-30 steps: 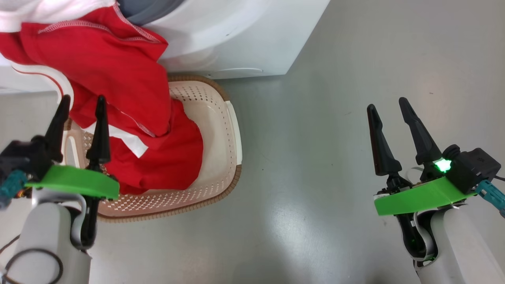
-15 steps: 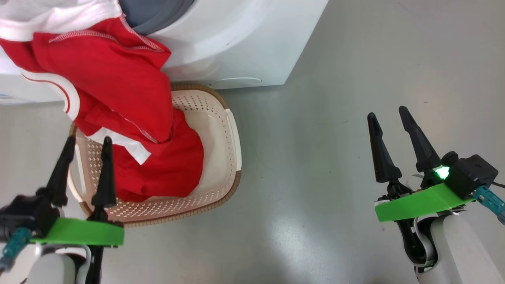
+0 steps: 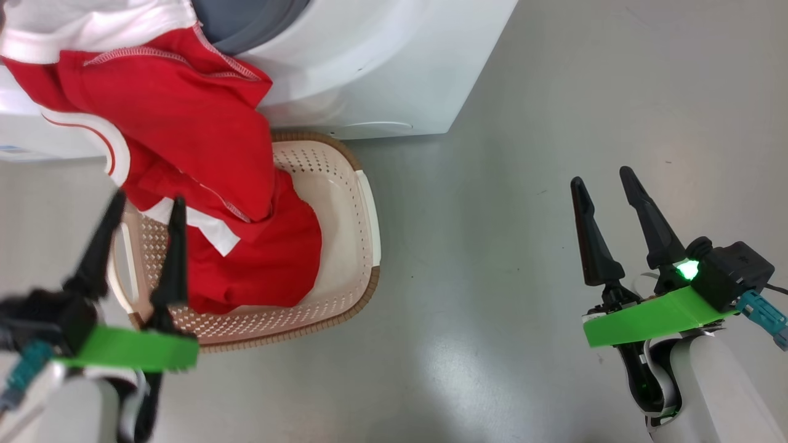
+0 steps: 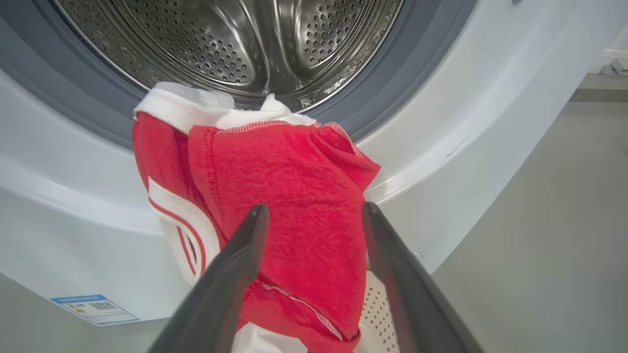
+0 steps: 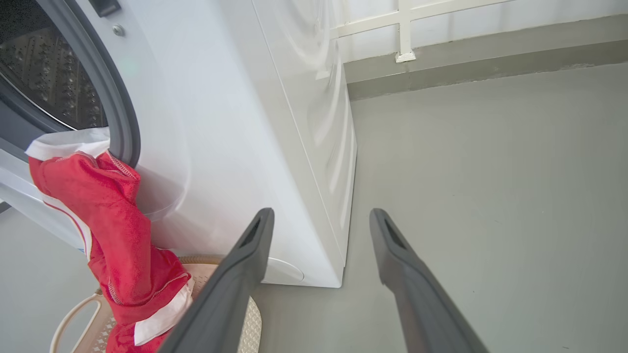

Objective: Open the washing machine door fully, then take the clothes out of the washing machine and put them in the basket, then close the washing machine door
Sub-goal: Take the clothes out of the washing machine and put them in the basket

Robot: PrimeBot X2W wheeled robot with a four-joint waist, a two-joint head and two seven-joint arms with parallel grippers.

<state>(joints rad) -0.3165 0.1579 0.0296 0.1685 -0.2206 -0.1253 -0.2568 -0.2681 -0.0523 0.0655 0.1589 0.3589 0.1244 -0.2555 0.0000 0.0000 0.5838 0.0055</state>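
The red clothes (image 3: 184,135) with white parts hang from the washing machine (image 3: 369,61) opening, their lower end lying in the cream basket (image 3: 369,271) below. My left gripper (image 3: 148,200) stands open over the basket's left side, holding nothing. In the left wrist view the clothes (image 4: 294,206) drape over the grey gasket just ahead of that gripper's (image 4: 315,208) spread fingers, with the steel drum (image 4: 235,44) behind. My right gripper (image 3: 601,176) is open over bare floor, far right of the basket. The washing machine door is out of view.
The basket (image 5: 73,314) sits on the grey floor against the machine's front (image 5: 255,122). A blue sticker (image 4: 93,308) marks the front low down. Open floor stretches to the right as far as a wall base (image 5: 490,59).
My left gripper, open all along, has drawn back toward me from the hanging clothes. The clothes stay draped from machine to basket. The right arm has hardly moved.
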